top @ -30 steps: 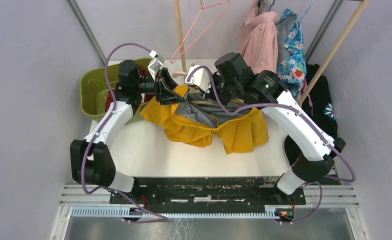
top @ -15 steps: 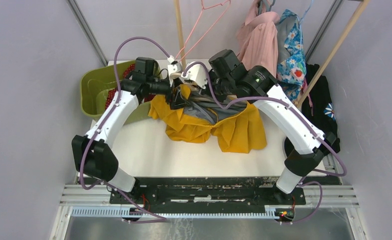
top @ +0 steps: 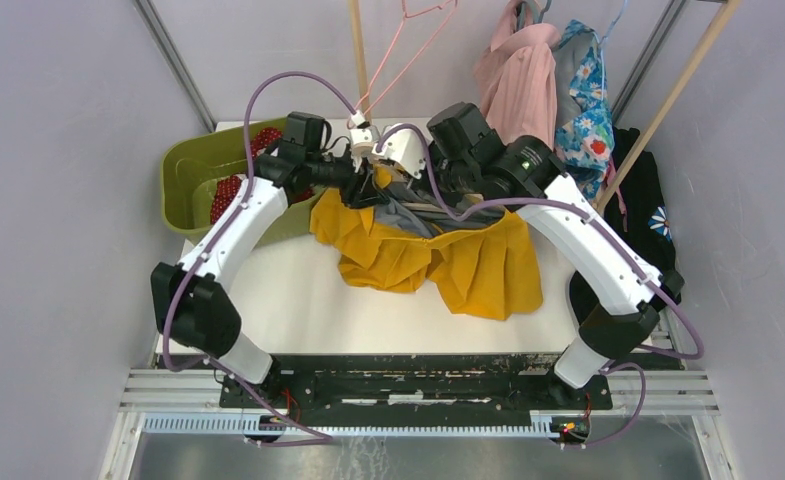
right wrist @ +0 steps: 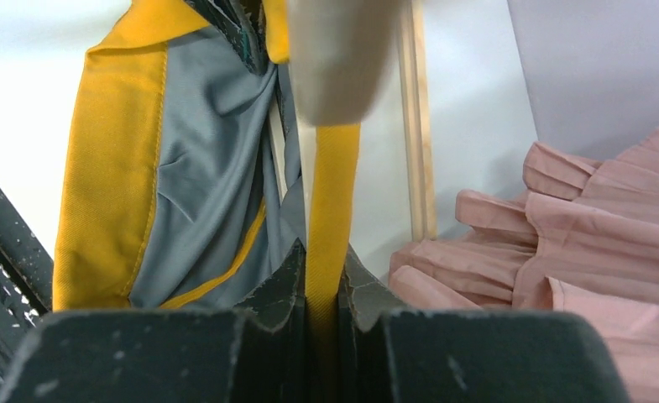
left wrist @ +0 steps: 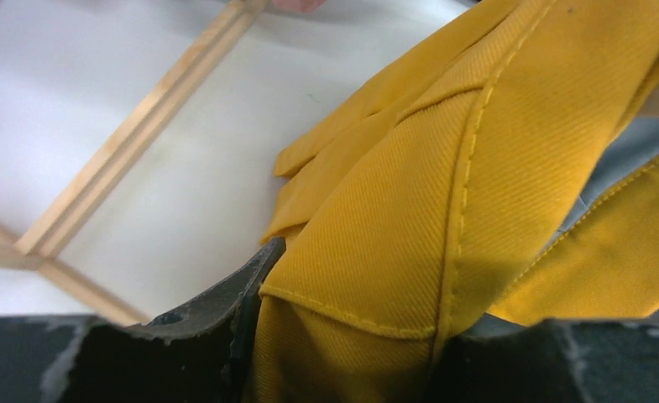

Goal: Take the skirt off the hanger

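With the skirt (top: 438, 260) heaped at the desk's (top: 288, 300) 12 o'clock, the right end effector (right wrist: 321, 294) pinching its yellow band and the left end effector (left wrist: 351, 336) half-closed round a fold, grip uncertain, best draw them slowly toward 3 and 9 so the cloth slides off the buried hanger unsnagged.

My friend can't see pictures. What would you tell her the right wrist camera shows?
The right gripper is shut on a yellow strip of the skirt, pinching it tight. The skirt's grey lining shows on the left. On the right are a wooden post and a pink garment.
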Tool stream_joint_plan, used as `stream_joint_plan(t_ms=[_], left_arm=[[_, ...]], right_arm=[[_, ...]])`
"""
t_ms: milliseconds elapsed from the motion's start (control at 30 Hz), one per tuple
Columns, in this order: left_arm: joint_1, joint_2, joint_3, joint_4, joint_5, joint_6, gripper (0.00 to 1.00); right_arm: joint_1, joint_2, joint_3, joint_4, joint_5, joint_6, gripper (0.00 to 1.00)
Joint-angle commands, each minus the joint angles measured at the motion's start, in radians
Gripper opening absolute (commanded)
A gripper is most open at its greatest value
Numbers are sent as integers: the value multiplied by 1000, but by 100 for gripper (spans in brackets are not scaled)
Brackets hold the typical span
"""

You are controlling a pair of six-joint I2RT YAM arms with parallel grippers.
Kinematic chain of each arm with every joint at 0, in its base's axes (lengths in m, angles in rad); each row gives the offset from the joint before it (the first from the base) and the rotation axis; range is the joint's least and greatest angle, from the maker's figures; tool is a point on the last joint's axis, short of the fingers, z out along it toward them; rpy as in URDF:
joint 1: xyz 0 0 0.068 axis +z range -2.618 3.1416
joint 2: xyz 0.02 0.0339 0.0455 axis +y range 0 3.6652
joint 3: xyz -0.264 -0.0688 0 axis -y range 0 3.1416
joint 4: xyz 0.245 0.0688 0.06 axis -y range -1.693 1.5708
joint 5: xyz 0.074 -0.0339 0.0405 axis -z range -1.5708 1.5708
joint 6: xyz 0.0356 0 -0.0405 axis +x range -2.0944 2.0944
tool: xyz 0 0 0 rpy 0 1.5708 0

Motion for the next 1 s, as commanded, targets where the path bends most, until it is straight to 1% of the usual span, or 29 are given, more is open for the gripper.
stream_joint_plan(t_ms=[0,100,167,267,300,333,433,467,500,533,633,767,867,967], left_arm=[[-44,-135,-31,48,-288,-124,3],[-43,-218,-37,63,-416,-128,3],[-43,-242,-14,35,-469,-114,3],[-42,-254,18,7,-498,-121,3],[-43,-259,20,5,-492,-131,3],[-43,-267,21,2,-487,-132,3],[-43,-334,-16,45,-519,-156,3],[-44,-354,-30,54,-525,-151,3],[-43,-371,-34,47,-526,-137,3],[-44,-382,-37,41,-530,-133,3],[-44,-416,-48,38,-521,-129,3],[-44,-440,-61,33,-521,-132,3],[-45,-454,-54,16,-550,-127,3],[-42,-467,-37,-7,-578,-114,3]], right_arm=[[25,-131,-30,450,19,65,9],[25,-139,-76,488,106,80,22],[25,-136,-89,506,162,80,27],[25,-130,-91,526,210,79,32],[25,-130,-92,534,224,80,38],[25,-128,-93,542,240,80,41],[25,-119,-85,557,281,80,43],[25,-119,-85,563,290,79,50],[25,-117,-85,569,298,79,61],[25,-115,-83,572,300,79,68],[25,-111,-79,591,313,82,74],[25,-107,-73,602,315,77,79],[25,-117,-87,617,344,66,80],[25,-140,-136,637,380,37,80]])
